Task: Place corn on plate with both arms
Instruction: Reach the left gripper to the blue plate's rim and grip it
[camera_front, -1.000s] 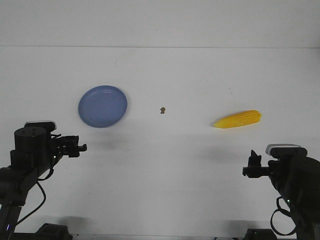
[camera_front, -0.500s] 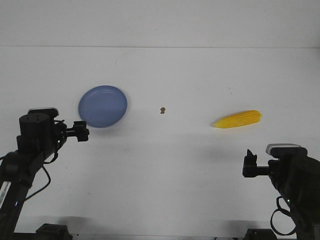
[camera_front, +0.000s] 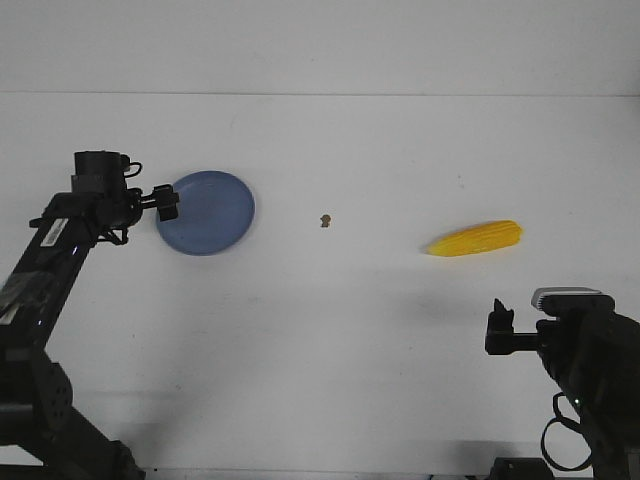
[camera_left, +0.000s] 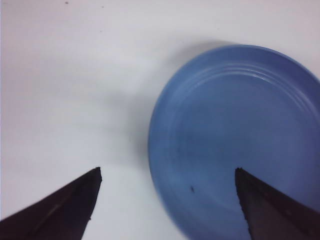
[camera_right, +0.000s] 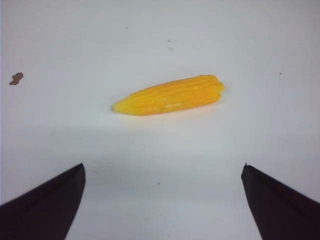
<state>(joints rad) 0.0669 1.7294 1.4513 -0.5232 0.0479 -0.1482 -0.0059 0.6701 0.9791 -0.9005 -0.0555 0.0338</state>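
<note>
The yellow corn (camera_front: 476, 238) lies on the white table at the right, pointed end toward the left; it also shows in the right wrist view (camera_right: 169, 95). The blue plate (camera_front: 207, 212) sits empty at the left and shows in the left wrist view (camera_left: 235, 140). My left gripper (camera_front: 168, 203) is open and empty, held over the plate's left rim, with one finger (camera_left: 270, 200) above the plate and the other above the table. My right gripper (camera_front: 500, 330) is open and empty, high at the front right, a stretch short of the corn.
A tiny brown speck (camera_front: 325, 220) lies on the table between plate and corn; it also shows in the right wrist view (camera_right: 16, 78). The table's far edge meets a white wall at the back.
My left arm has come down and swung forward, from the front left to the plate's left rim. The right arm has barely moved. Corn and plate have not moved.
</note>
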